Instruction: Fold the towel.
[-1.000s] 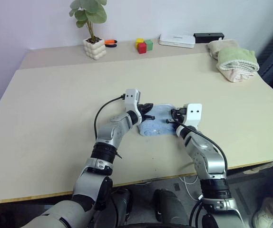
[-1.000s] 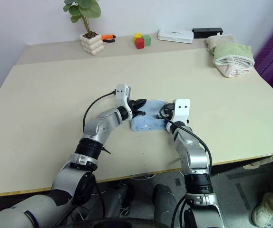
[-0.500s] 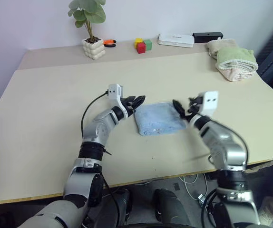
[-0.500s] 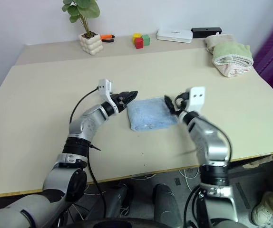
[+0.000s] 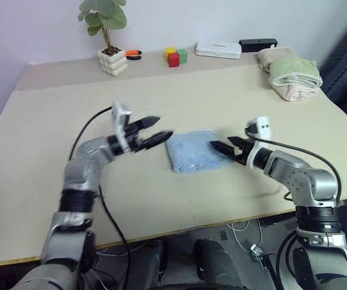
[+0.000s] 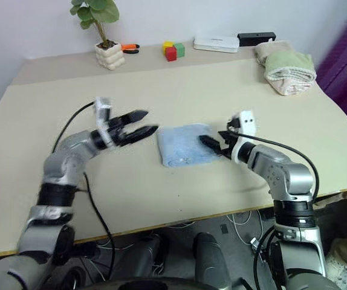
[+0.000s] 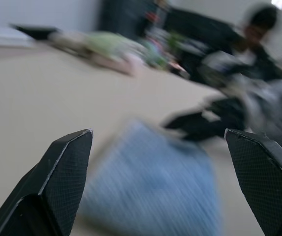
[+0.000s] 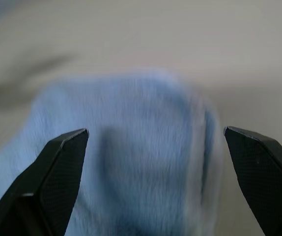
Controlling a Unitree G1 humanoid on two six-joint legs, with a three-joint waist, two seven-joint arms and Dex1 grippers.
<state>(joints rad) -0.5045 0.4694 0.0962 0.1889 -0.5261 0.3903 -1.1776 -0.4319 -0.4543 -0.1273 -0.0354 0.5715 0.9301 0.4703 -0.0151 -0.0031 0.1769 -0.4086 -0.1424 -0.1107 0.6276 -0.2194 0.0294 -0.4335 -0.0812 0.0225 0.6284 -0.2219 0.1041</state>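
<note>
Tan table (image 5: 222, 90): one folded blue towel (image 5: 191, 150), two open grippers.

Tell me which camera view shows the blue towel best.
The left eye view: the towel lies there whole, folded on the table, between the open left gripper and the open right gripper. The right eye view shows the same. Both wrist views give it close and blurred between their fingers.
</note>
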